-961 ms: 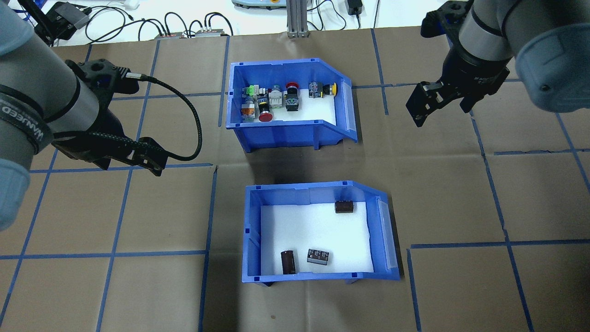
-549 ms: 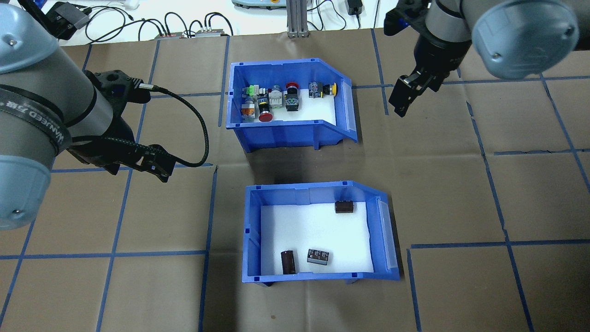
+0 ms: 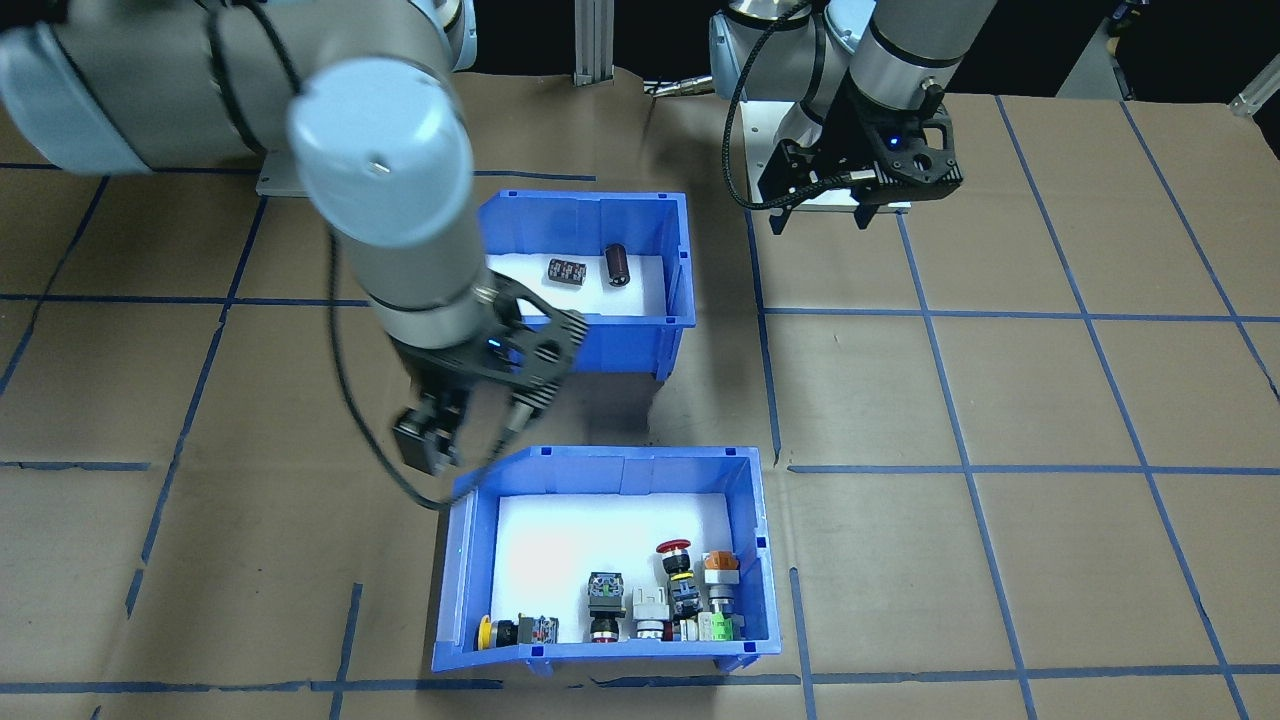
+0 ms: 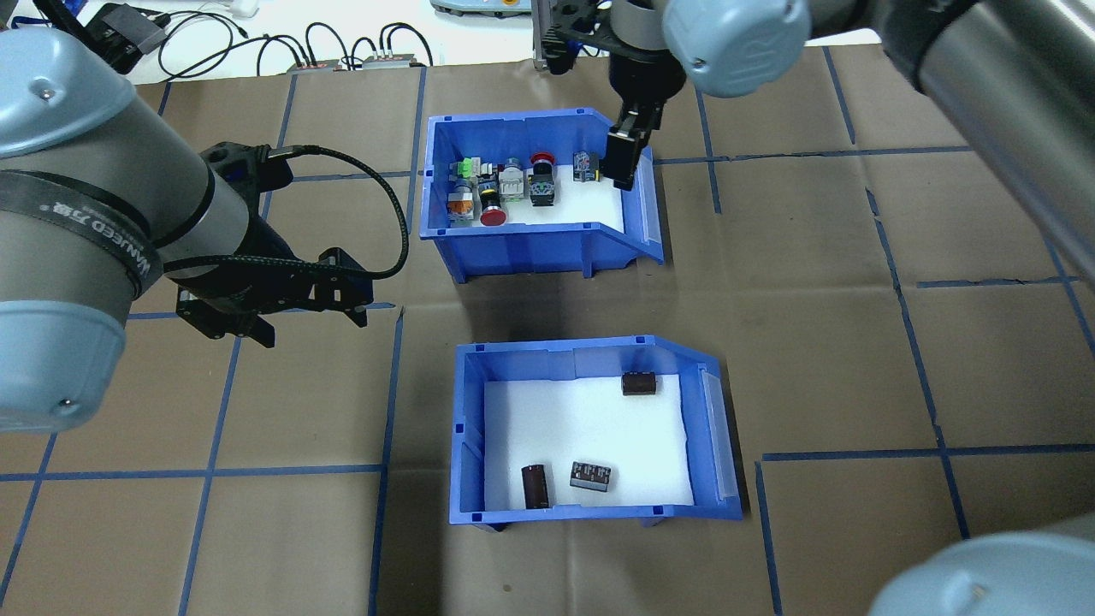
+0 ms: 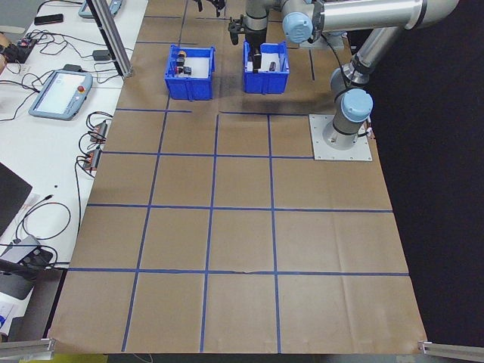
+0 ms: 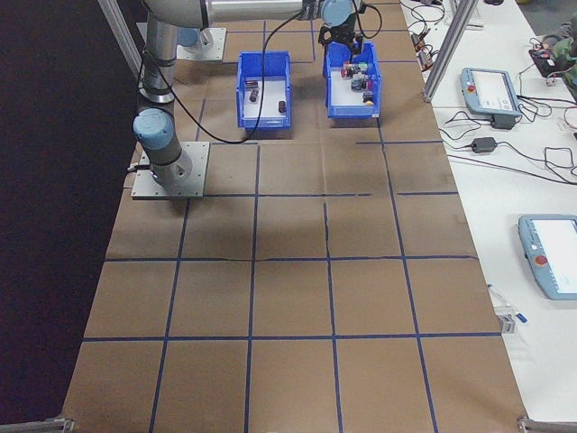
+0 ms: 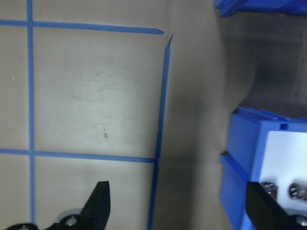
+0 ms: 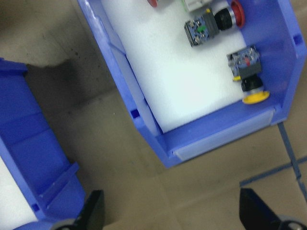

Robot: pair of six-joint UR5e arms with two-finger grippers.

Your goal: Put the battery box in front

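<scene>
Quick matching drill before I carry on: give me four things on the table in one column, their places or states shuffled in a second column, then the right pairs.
Things:
1. battery box
2. switch bin
3. left gripper
4. right gripper

Places or states:
A. over the open-front end of the bin with the coloured buttons
B. farther from the robot's base, holds red, orange and yellow capped switches
C. over bare brown paper beside the bins, jaws open, holding nothing
D. nearer the robot's base, white liner with three dark parts

Pairs: 1-D, 2-B, 3-C, 4-A
</scene>
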